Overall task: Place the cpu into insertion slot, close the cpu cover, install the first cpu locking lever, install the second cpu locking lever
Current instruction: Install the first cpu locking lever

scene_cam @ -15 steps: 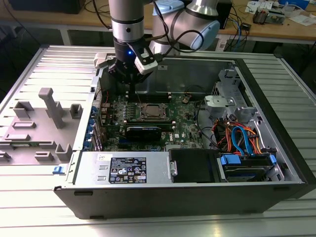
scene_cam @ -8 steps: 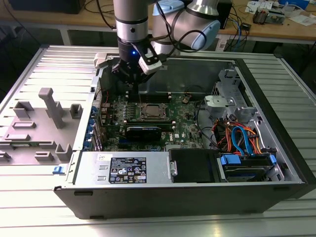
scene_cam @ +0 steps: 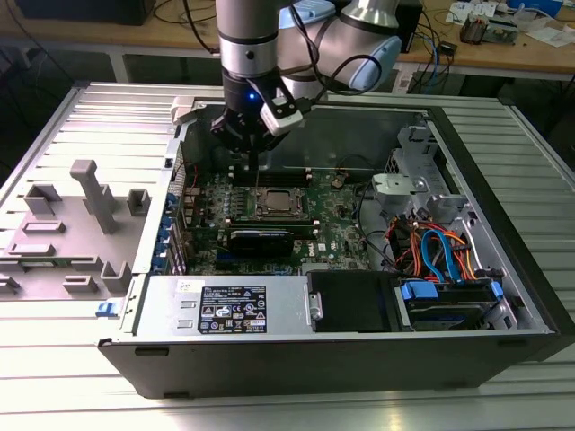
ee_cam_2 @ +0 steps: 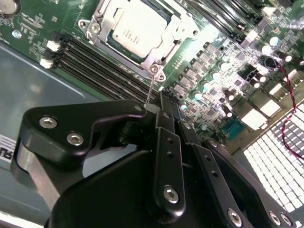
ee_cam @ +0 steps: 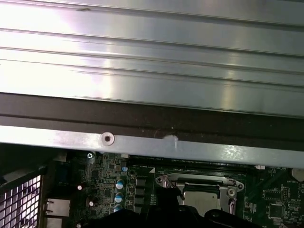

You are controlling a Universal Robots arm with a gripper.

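Seemingly closed, the jaws pinch a thin locking lever (ee_cam_2: 150, 92) beside the cpu (ee_cam_2: 137, 29).

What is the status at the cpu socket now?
Gripper shut on thin locking lever beside socket. Cpu seated, cpu cover closed over it. Nothing in the way.

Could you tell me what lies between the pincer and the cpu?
In the second wrist view, a thin silver lever wire spans from black pincer toward silvery square cpu.

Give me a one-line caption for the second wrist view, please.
Black gripper poised beside the cpu, which sits in its socket under the closed cpu cover on the green motherboard.
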